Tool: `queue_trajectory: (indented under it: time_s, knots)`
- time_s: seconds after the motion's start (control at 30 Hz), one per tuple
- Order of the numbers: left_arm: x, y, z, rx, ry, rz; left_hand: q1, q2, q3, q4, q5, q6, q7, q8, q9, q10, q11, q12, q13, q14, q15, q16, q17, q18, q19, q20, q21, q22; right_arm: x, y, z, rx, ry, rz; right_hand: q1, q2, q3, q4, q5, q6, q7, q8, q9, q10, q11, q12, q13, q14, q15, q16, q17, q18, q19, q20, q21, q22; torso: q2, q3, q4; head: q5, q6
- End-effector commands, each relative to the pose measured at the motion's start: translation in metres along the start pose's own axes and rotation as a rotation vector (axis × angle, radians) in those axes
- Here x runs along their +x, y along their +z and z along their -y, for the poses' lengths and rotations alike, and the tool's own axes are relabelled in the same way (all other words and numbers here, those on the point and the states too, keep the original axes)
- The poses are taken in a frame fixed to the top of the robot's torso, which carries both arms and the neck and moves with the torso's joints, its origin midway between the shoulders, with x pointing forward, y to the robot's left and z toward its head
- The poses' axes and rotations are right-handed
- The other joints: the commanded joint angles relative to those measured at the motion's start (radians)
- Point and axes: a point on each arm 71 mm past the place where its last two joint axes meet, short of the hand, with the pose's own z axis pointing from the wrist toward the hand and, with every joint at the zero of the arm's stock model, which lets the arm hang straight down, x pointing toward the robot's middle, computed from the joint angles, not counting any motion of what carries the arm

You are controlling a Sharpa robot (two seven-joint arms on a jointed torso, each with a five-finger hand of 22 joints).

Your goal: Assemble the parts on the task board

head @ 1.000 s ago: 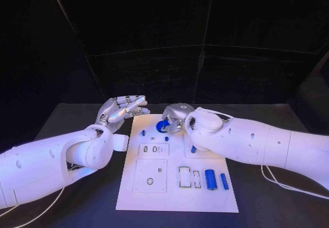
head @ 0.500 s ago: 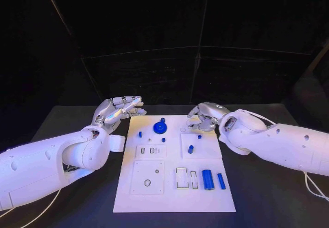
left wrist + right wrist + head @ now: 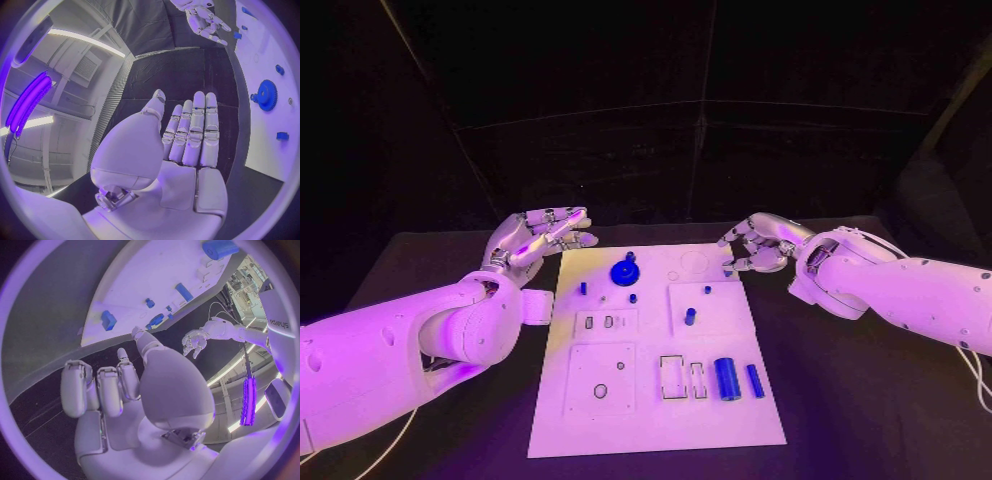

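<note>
The right hand (image 3: 759, 243) hovers just off the far right corner of the task board (image 3: 733, 420), fingers loosely curled, holding nothing; the left hand (image 3: 538, 236) waits with fingers stretched flat and empty beside the far left corner. The blue gear (image 3: 625, 271) sits near the board's far edge, its knob pointing up. Next, likely fetch the small blue block at the board's far right corner.

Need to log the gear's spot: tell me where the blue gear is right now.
In the head view the blue gear stands on the far part of the task board, left of centre, with small blue pegs just nearer the robot. Neither hand touches it.
</note>
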Motion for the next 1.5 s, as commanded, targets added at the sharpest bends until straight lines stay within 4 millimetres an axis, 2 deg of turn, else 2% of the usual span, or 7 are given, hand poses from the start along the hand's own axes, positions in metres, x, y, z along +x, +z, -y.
queue_trajectory:
  time_s: [0.03,0.27,0.53,0.83,1.0,1.1,1.5]
  knots:
    - [0.001,0.001,0.001,0.013,-0.004,-0.015,0.000,0.012,0.000,-0.006,-0.002,0.006,0.001,-0.006,0.000,0.006,-0.002,-0.003,-0.001,0.002,-0.001,-0.004,0.001,0.006,0.008,0.000,-0.005,-0.001,-0.001,0.001,0.003,-0.026,0.027,-0.018,0.007,-0.004,-0.001,-0.006,0.001,-0.006,-0.004,-0.005,-0.001,-0.004,0.000,-0.004,0.062,0.071,-0.002,-0.003,0.109,0.005,-0.008,0.002,-0.005,0.032,0.001,-0.0010,0.0020,-0.001,-0.002]
    - [0.001,0.002,0.000,0.012,-0.003,-0.015,0.000,0.013,0.000,-0.007,-0.002,0.007,0.000,-0.006,0.000,0.008,-0.003,-0.003,-0.001,0.003,-0.002,-0.005,0.002,0.006,0.009,0.000,-0.005,-0.001,-0.001,0.004,0.011,-0.008,0.015,-0.033,0.009,-0.003,-0.002,-0.007,0.001,-0.007,-0.003,-0.005,-0.001,-0.004,0.000,-0.004,0.062,0.070,-0.002,-0.003,0.108,0.006,-0.010,0.001,-0.006,0.030,0.000,-0.0025,0.0057,-0.002,-0.007]
    - [0.000,0.003,0.000,0.012,-0.001,-0.012,0.000,0.013,0.000,-0.007,-0.002,0.007,0.000,-0.006,0.000,0.008,-0.003,-0.003,-0.001,0.003,-0.002,-0.005,0.002,0.006,0.009,0.000,-0.005,-0.001,0.004,0.002,0.018,0.011,0.008,-0.064,0.013,0.001,-0.004,-0.013,0.004,0.002,-0.003,0.001,0.001,-0.004,0.000,-0.004,0.062,0.070,-0.001,-0.004,0.106,0.006,-0.011,0.001,-0.007,0.028,0.000,-0.0048,0.0031,0.000,-0.012]
    - [-0.001,0.003,0.000,0.012,0.001,-0.009,0.000,0.013,0.000,-0.007,-0.002,0.007,0.000,-0.006,0.000,0.008,-0.003,-0.003,-0.001,0.003,-0.002,-0.005,0.002,0.006,0.009,0.000,-0.005,-0.001,0.009,-0.001,0.022,0.016,0.019,-0.093,0.008,0.007,-0.012,-0.014,0.012,0.021,-0.002,0.009,0.004,-0.001,0.001,0.000,0.066,0.070,-0.001,-0.004,0.107,0.006,-0.011,0.002,-0.008,0.028,0.000,-0.0045,0.0029,0.000,-0.016]
    - [-0.001,0.003,0.000,0.012,0.001,-0.009,0.000,0.013,0.000,-0.007,-0.002,0.007,0.000,-0.006,0.000,0.008,-0.003,-0.003,-0.001,0.003,-0.002,-0.005,0.002,0.006,0.009,0.000,-0.005,-0.001,0.012,-0.002,0.025,0.030,0.022,-0.095,0.007,0.011,-0.014,-0.015,0.014,0.030,-0.002,0.013,0.005,0.000,0.001,0.002,0.068,0.071,-0.001,-0.004,0.109,0.006,-0.010,0.002,-0.007,0.030,-0.001,-0.0048,0.0038,-0.001,-0.015]
    - [-0.001,0.003,0.000,0.012,0.001,-0.009,0.000,0.013,0.000,-0.007,-0.002,0.007,0.000,-0.006,0.000,0.008,-0.003,-0.003,-0.001,0.003,-0.002,-0.005,0.002,0.006,0.009,0.000,-0.005,-0.001,0.014,-0.001,0.026,0.038,0.021,-0.094,0.006,0.018,-0.014,-0.015,0.014,0.035,-0.002,0.015,0.006,0.003,0.001,0.004,0.070,0.071,-0.001,-0.003,0.112,0.005,-0.008,0.002,-0.006,0.032,0.000,-0.0034,0.0046,0.000,-0.014]
    - [-0.001,0.003,-0.001,0.011,0.001,-0.009,0.000,0.013,0.000,-0.007,-0.002,0.007,0.000,-0.006,0.000,0.008,-0.003,-0.003,-0.001,0.003,-0.002,-0.005,0.002,0.006,0.009,0.000,-0.005,-0.001,0.021,0.005,0.027,0.057,0.022,-0.104,0.005,0.056,-0.002,-0.015,0.000,0.070,-0.006,0.026,0.007,0.009,-0.003,0.010,0.076,0.073,-0.004,-0.002,0.116,0.005,-0.004,0.000,-0.005,0.036,0.000,-0.0039,0.0039,0.001,-0.018]
